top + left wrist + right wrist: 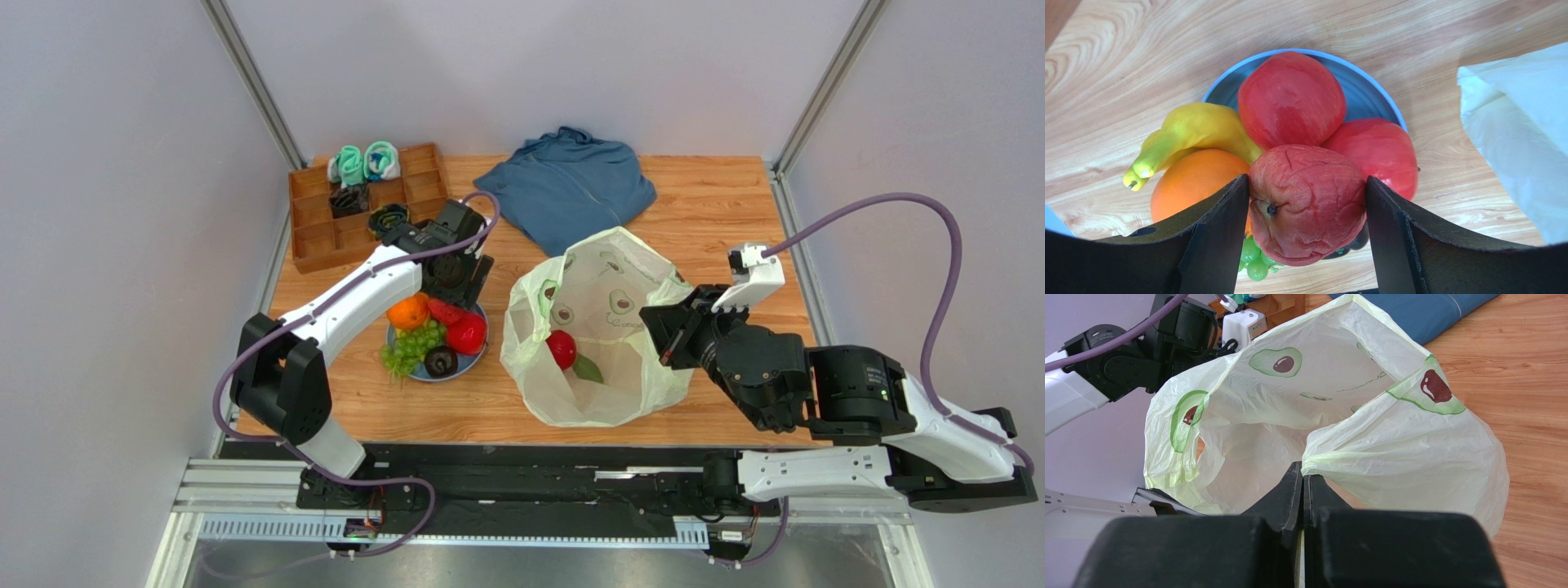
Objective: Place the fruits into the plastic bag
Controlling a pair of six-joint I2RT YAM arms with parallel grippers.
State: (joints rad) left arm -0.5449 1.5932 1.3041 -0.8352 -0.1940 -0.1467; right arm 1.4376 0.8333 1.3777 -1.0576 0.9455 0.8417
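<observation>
wrinkled red fruit (1309,205) between left jaws, right jaws pinching bag (1413,447)

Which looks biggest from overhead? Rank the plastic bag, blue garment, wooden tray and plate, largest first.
1. plastic bag
2. blue garment and wooden tray: too alike to separate, and the bag hides part of the garment
3. plate

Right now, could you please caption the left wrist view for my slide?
The left hand grips a wrinkled red fruit over a blue plate of other fruits.
</observation>
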